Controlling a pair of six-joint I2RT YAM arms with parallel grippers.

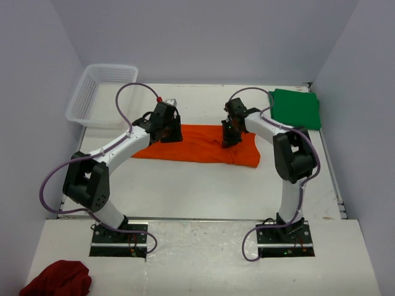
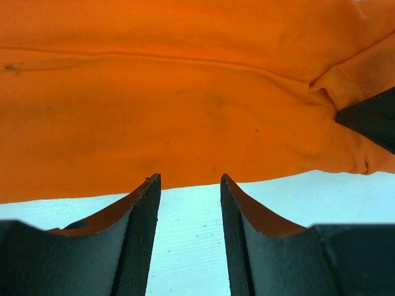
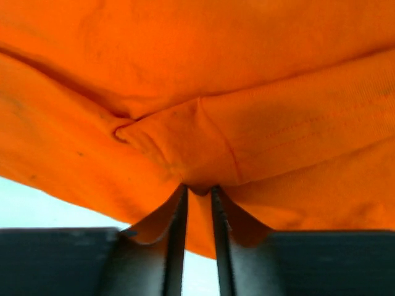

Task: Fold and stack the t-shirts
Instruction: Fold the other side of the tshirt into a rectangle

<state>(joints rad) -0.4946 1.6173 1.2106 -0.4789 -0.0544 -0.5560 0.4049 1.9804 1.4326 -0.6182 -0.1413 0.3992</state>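
Working the bright orange shirt (image 1: 203,143) spread across the middle of the table (image 1: 203,191).

Showing a dark red cloth (image 1: 57,279) bunched at the near left corner; pinching a raised fold on the orange shirt's right part with the right gripper (image 3: 197,188), jaws nearly together on the cloth; holding the left gripper (image 2: 190,179) parted and empty above the shirt's near edge, bare table between its fingers; farther back, showing the dark green shirt (image 1: 296,108) folded at the far right and a white mesh basket (image 1: 111,66) at the far left.
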